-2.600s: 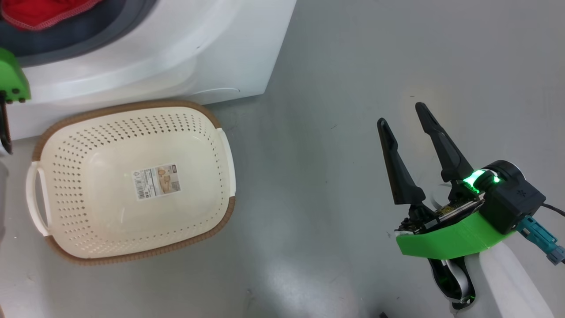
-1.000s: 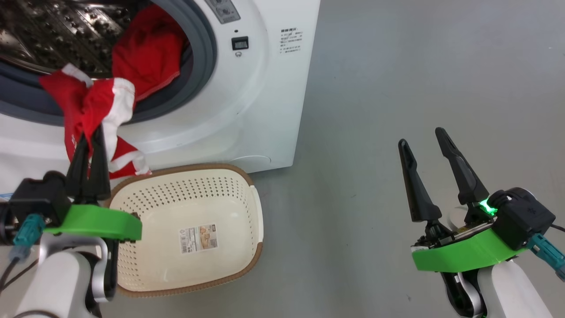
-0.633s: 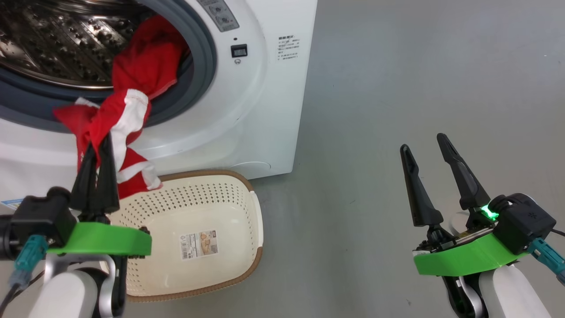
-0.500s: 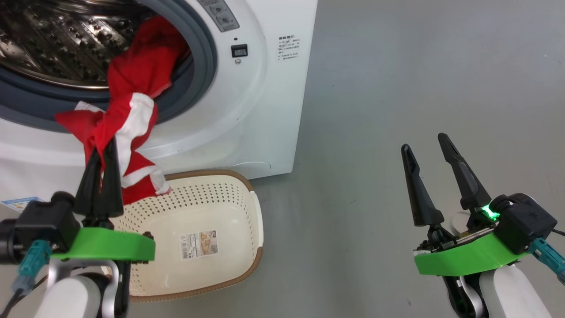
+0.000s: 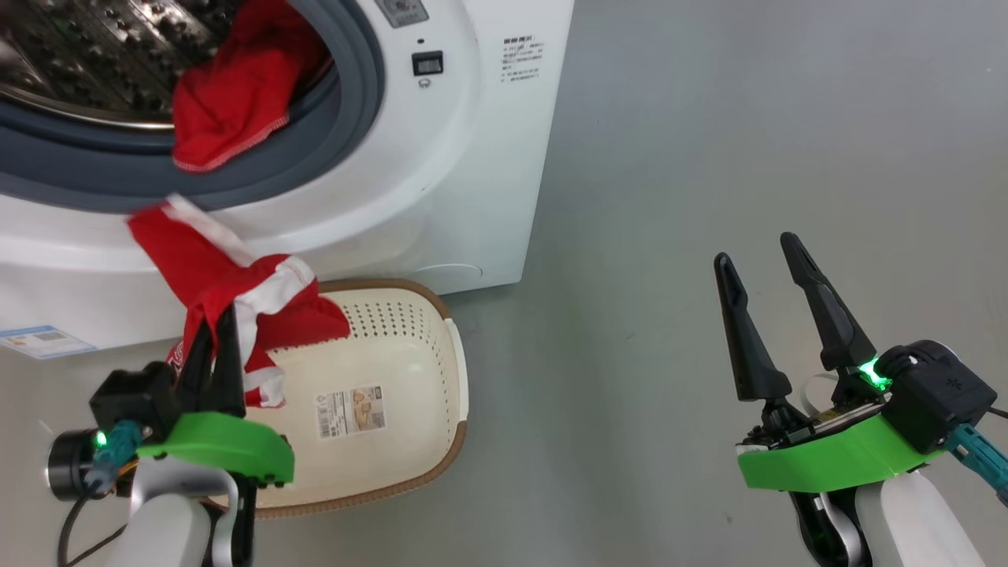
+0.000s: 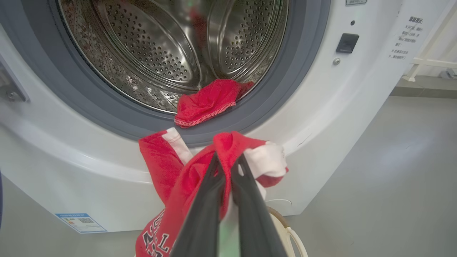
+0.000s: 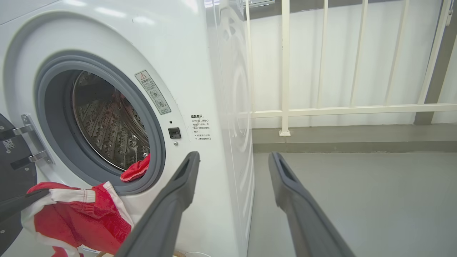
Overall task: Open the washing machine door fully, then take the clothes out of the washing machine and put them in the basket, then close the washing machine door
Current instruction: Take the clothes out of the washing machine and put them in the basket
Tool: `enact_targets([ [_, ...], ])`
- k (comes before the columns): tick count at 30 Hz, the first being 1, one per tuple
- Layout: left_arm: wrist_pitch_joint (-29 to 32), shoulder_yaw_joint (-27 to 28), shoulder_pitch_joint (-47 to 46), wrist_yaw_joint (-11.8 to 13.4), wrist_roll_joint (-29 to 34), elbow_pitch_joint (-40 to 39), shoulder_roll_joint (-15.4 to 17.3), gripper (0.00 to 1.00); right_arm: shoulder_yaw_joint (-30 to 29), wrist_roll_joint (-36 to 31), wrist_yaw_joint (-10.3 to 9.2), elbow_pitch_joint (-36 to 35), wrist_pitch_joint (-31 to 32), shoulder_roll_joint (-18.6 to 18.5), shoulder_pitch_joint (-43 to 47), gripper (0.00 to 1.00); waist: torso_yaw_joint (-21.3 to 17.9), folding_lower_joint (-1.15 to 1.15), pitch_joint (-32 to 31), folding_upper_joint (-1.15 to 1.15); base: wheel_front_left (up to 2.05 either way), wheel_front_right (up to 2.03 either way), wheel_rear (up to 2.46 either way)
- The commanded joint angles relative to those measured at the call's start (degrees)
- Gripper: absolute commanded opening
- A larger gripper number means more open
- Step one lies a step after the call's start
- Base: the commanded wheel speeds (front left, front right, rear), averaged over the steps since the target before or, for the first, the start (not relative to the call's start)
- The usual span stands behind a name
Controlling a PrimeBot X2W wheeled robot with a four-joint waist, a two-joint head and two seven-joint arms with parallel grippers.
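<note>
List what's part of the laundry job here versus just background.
Job: washing machine, open door, trimmed red garment held in the shut left gripper, plain red garment at the machine's opening, basket, open right gripper.
Background: white railing, energy sticker, grey floor.

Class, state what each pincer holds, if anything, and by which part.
Left pincer: shut on the red garment with white trim, pinching a bunched fold where red meets white. Right pincer: open, holding nothing.
</note>
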Motion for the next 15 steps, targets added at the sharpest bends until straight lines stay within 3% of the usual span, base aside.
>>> enact_targets([
  [1,-0.94,1.72,-2.57,-0.39,-0.47,0.12,0.9,0.0,1.09,0.21,0.36,-1.73,-0.36,0.01,-0.7,1.0,0.0,0.0,0.77,0.0,0.0,0.0,0.0],
  [15,-3.72,0.38,-14.16,-5.19,-0.7,27.74,-3.06,0.0,2.3,1.17,0.36,-1.76,-0.36,0.01,-2.91,1.0,-1.0,0.0,5.89,0.0,0.0,0.0,0.0],
])
